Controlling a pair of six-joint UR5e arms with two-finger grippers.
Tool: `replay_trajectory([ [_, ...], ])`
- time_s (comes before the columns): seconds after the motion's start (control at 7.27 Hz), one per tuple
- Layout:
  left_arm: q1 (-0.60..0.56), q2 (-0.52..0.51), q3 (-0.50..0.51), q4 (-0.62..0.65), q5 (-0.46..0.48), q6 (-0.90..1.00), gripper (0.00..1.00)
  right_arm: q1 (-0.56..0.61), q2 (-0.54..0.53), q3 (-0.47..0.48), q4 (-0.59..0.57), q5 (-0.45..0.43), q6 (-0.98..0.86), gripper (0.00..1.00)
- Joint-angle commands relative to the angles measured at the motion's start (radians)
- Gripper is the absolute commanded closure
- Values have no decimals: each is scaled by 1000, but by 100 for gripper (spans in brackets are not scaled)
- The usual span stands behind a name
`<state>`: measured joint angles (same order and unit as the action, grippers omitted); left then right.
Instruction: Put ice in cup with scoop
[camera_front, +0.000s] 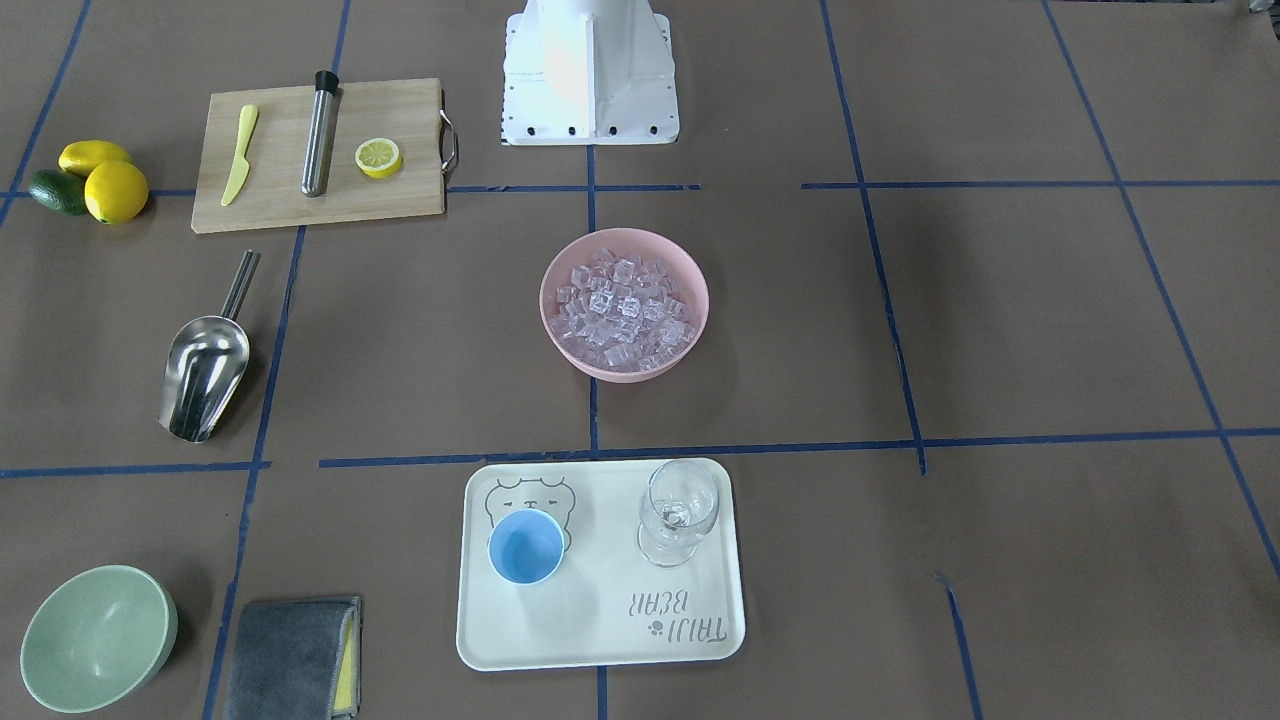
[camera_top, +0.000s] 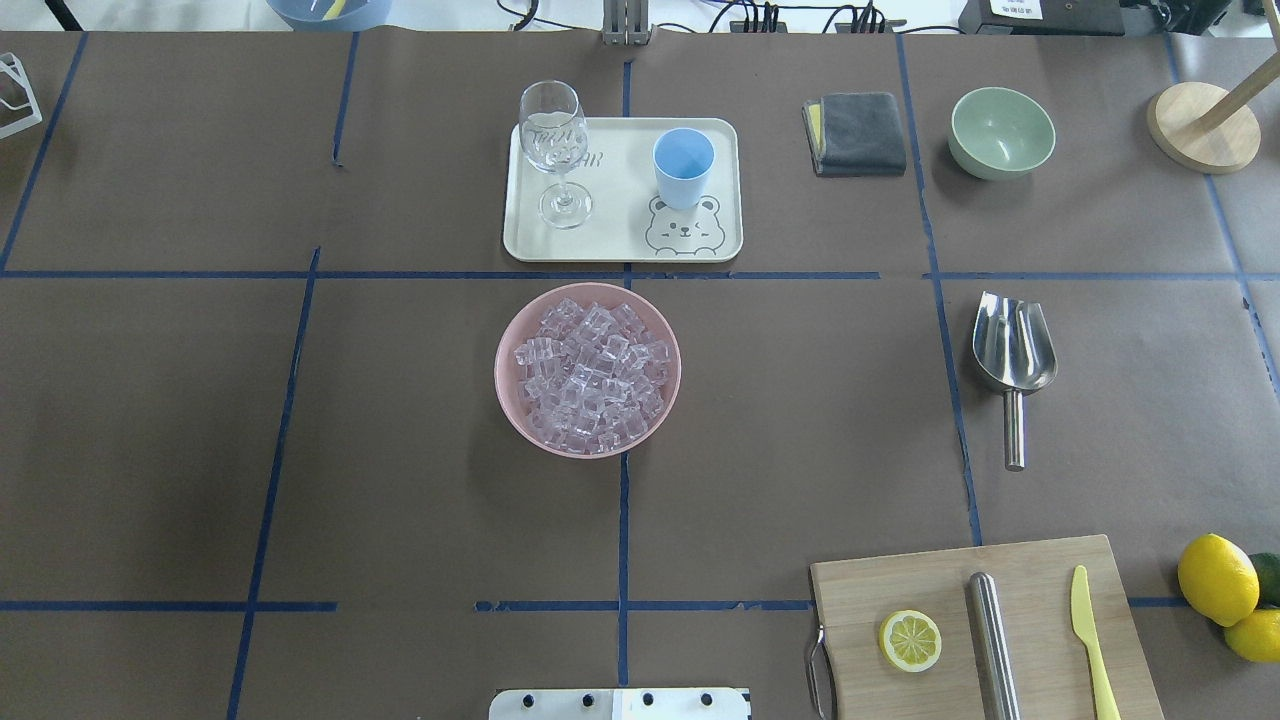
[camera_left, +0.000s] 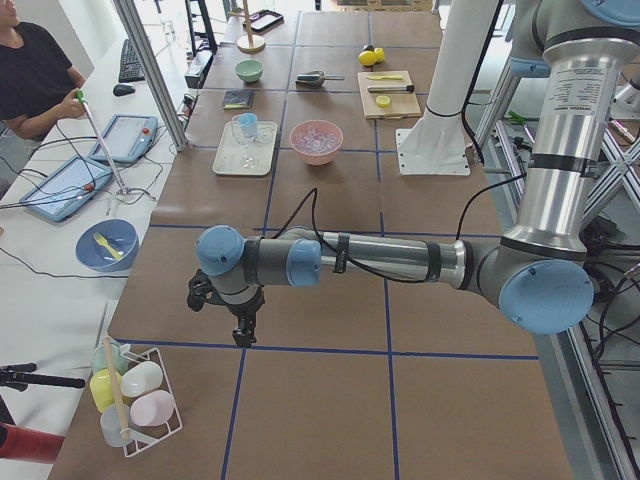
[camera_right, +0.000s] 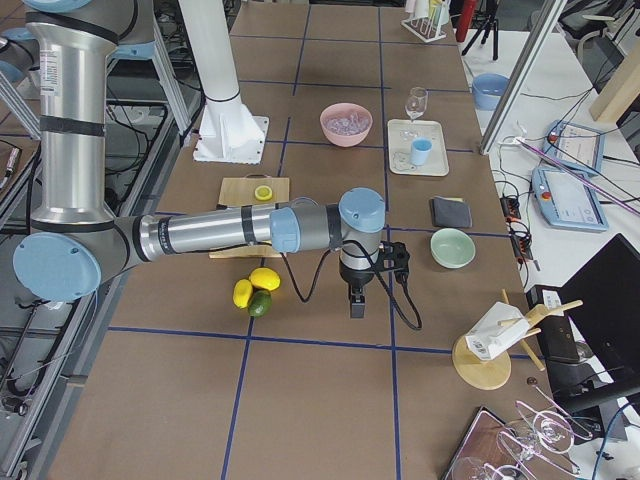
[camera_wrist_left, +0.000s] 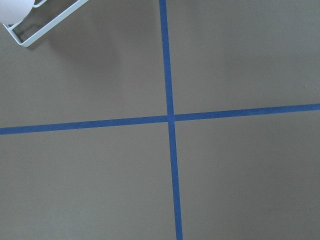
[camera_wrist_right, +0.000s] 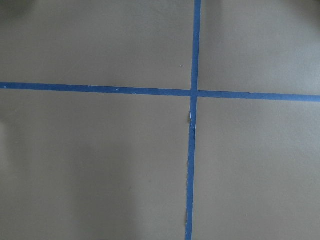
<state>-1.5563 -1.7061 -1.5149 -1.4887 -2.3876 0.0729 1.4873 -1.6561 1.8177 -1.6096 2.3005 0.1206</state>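
The ice (camera_top: 588, 372) fills a pink bowl (camera_top: 512, 400) at the table's middle. The light-blue cup (camera_top: 683, 167) stands upright and looks empty on a cream tray (camera_top: 620, 245) beyond the bowl. The steel scoop (camera_top: 1013, 350) lies flat on the table on my right side, handle toward me. My left gripper (camera_left: 241, 335) hangs over bare table at the far left end. My right gripper (camera_right: 357, 305) hangs over bare table at the far right end. Both are far from the task's things and wide open.
A stemmed glass (camera_top: 553, 140) shares the tray. A grey cloth (camera_top: 858, 132) and a green bowl (camera_top: 1001, 130) lie at the far right. A cutting board (camera_top: 1000, 640) holds a lemon half, a steel cylinder and a knife. A white rack (camera_left: 135, 395) stands near my left gripper.
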Motion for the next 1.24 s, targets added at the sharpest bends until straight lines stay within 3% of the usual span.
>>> replay_trajectory([
  [0.0,-10,5,-16,-21,1,14,0,1,-2,2,0,14,4,0],
  [0.28,-10,6,-25,-24,1,18,0,1,-1,9,0,16,-2,0],
  [0.55,-10,13,-40,-25,1,18,0,17,-8,9,0,75,-4,0],
  [1.1,7,8,-94,-27,-2,19,0,17,-7,17,2,69,7,0],
])
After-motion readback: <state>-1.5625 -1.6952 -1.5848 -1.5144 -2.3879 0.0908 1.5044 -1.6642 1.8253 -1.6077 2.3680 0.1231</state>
